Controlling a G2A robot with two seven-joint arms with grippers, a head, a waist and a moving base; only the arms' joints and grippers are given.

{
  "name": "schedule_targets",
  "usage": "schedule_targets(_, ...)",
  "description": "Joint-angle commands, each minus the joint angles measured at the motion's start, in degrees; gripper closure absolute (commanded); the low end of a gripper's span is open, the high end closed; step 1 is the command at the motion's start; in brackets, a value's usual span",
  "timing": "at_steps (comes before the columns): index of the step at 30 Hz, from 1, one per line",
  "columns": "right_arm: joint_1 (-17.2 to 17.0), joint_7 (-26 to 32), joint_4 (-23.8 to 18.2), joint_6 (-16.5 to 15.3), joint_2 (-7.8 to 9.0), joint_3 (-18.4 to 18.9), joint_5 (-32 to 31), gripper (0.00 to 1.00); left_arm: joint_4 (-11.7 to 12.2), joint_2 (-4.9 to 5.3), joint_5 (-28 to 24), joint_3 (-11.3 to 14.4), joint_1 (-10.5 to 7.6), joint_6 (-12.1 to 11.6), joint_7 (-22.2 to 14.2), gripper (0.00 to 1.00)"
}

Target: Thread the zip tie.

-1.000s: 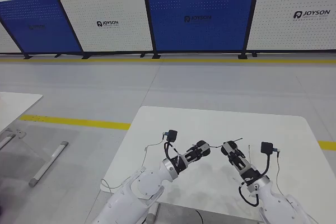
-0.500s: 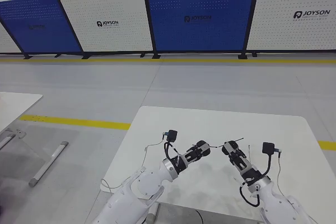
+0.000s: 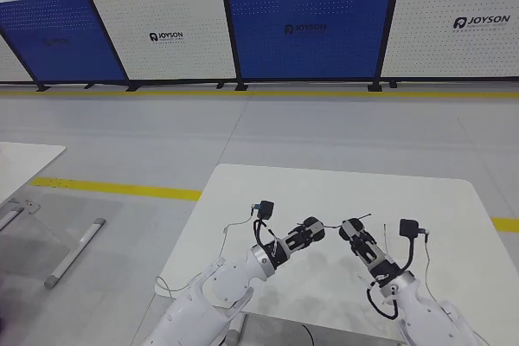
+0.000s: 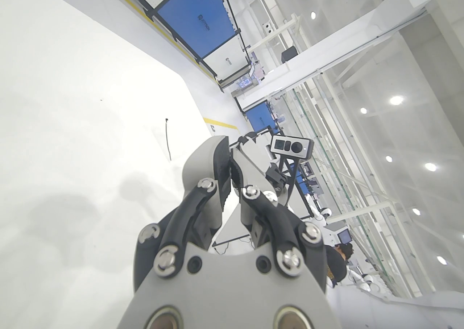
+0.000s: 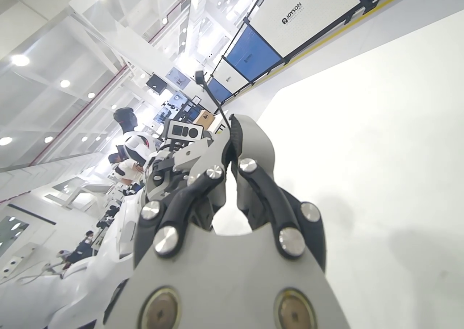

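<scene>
Right gripper (image 5: 231,121): jaws pressed together on a black zip tie (image 5: 214,98), pinched at the fingertips. The strap stands out past the tips, and its square head is at the free end, clear of the table. In the top view the same gripper (image 3: 349,227) is held above the near half of the white table (image 3: 268,186), with the zip tie (image 3: 363,216) showing as a thin dark line angled off its tip. Left gripper (image 4: 229,144): pads closed against each other; whether anything sits between them cannot be told. From above, the left gripper (image 3: 316,227) faces the right one tip to tip, near but apart, and a faint thin line runs across the gap. A loose zip tie (image 4: 168,138) lies flat on the table beyond the left gripper; the top view places it (image 3: 384,235) just beside the right arm, on that arm's outer side. Beyond the table's far edge, a yellow floor line (image 3: 112,188) crosses grey floor. A row of blue and white panels (image 3: 307,35) stands at the back.
</scene>
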Motion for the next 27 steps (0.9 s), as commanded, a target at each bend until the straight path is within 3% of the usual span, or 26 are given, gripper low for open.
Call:
schedule_targets(1, 0.2, 0.06, 0.3, 0.12, -0.12, -0.09, -0.12, 1.0, 0.0, 0.0, 0.0, 0.0, 0.0, 0.0, 0.0, 1.0)
schedule_targets(27, -0.88, 0.38, 0.05, -0.95, -1.0, 1.93, -0.62, 1.0, 0.0, 0.0, 0.0, 0.0, 0.0, 0.0, 0.0, 1.0)
